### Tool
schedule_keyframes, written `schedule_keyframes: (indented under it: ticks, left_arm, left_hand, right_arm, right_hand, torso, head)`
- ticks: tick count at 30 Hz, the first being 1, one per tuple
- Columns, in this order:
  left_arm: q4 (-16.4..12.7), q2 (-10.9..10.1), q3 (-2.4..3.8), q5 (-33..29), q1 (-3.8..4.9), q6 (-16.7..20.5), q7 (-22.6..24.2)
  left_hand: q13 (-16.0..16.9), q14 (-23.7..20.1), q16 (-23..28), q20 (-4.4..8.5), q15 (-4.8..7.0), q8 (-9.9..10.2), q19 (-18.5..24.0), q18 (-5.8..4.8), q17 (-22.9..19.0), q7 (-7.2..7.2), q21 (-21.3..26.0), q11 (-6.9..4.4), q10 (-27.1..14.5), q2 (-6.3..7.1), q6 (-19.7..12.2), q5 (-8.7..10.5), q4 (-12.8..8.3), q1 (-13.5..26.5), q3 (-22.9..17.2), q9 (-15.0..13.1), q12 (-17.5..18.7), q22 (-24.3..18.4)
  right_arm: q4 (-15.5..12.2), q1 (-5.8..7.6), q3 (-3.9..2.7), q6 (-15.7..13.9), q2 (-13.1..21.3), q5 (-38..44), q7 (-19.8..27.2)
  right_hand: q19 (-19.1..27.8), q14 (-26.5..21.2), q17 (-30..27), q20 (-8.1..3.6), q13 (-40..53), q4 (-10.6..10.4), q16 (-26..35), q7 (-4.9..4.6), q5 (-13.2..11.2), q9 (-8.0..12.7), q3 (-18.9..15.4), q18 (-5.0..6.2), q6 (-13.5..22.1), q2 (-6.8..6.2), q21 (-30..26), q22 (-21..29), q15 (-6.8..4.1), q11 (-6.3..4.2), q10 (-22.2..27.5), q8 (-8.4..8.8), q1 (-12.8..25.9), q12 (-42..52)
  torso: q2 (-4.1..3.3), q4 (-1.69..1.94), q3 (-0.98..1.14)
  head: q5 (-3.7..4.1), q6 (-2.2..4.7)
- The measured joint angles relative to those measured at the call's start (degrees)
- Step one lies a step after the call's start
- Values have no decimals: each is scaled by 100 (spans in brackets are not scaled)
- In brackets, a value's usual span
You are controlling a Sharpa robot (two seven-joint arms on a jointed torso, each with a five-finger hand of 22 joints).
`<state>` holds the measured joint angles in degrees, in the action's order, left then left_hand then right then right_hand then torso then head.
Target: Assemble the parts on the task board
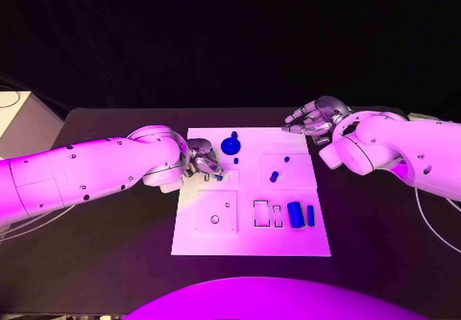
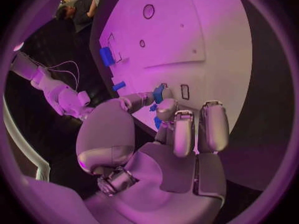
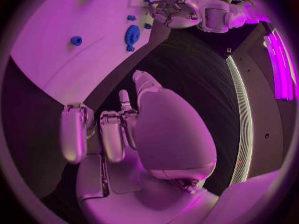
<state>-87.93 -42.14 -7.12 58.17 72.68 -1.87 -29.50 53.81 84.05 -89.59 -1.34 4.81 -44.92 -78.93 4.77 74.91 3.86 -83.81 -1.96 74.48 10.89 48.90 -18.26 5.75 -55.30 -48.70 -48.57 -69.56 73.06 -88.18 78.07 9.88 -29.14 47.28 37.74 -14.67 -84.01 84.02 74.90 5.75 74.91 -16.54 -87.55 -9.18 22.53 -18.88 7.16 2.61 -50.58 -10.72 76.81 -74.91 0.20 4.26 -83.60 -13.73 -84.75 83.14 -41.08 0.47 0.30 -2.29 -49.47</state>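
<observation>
The white task board (image 1: 252, 240) lies mid-table. My left hand (image 1: 202, 163) hovers over the board's left edge and pinches a small blue part (image 2: 159, 94) between thumb and fingers; the right wrist view also shows this hand (image 3: 179, 11). My right hand (image 1: 311, 119) hangs over the black table beyond the board's far right corner, its fingers (image 3: 112, 134) curled in with nothing in them. A round blue part (image 1: 230, 145) sits at the board's far middle, and two blue cylinders (image 1: 296, 215) lie near its right side.
Small blue pieces (image 1: 274, 176) stand around the board's middle. Rectangular slots (image 1: 261, 213) are beside the cylinders, and a round hole (image 1: 214, 219) is in the near left panel. A pale box (image 1: 19, 123) stands at the table's far left.
</observation>
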Motion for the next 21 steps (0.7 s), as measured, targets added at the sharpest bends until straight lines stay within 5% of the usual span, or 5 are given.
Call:
schedule_keyframes:
  ticks: [21]
  left_arm:
    - [-55,1,-2,172,-19,3,-6]
  left_hand:
    - [3,0,0,1,-1,0,-1,0,0,-10,0,-7,9,-1,28,-15,0,-1,0,-106,0,6]
  right_arm:
    - [0,-7,1,12,5,-1,2]
  right_hand:
    - [0,0,0,0,-1,-6,0,0,0,0,6,0,0,0,1,1,0,0,0,0,0,0]
  torso:
    - [-3,2,-1]
  head:
    - [-3,-44]
